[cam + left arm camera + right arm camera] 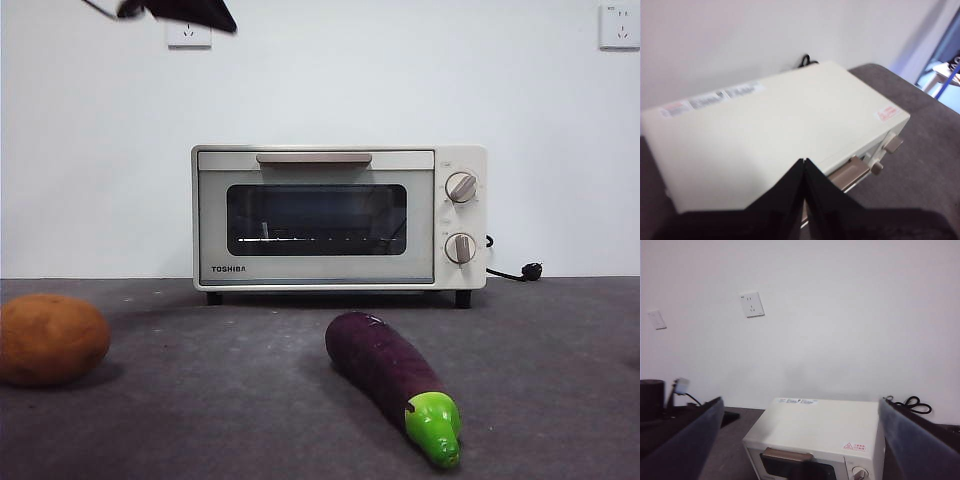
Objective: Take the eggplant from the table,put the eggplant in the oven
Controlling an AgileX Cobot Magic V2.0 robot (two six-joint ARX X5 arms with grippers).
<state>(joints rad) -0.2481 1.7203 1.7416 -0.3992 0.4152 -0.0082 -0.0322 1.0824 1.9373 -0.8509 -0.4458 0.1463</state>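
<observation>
The eggplant point(385, 365) lies on the table point(230, 400) in front of the oven point(315, 215), its green stem cap point(435, 425) nearest the camera. No gripper touches it. The cream oven stands at the back with its door closed under the beige handle point(313, 158). My left gripper point(804, 161) hovers above the oven's top point(775, 130), jaws pressed together and holding nothing; the black tip point(185, 12) at the front view's top left is probably this arm. My right gripper point(800, 401) is held high and back from the oven point(820, 427), jaws wide apart.
A round orange-brown potato point(50, 338) sits on the table at the far left. The oven's black power cord point(520, 272) trails off to its right by the wall. Two knobs point(461, 187) are on the oven's right side.
</observation>
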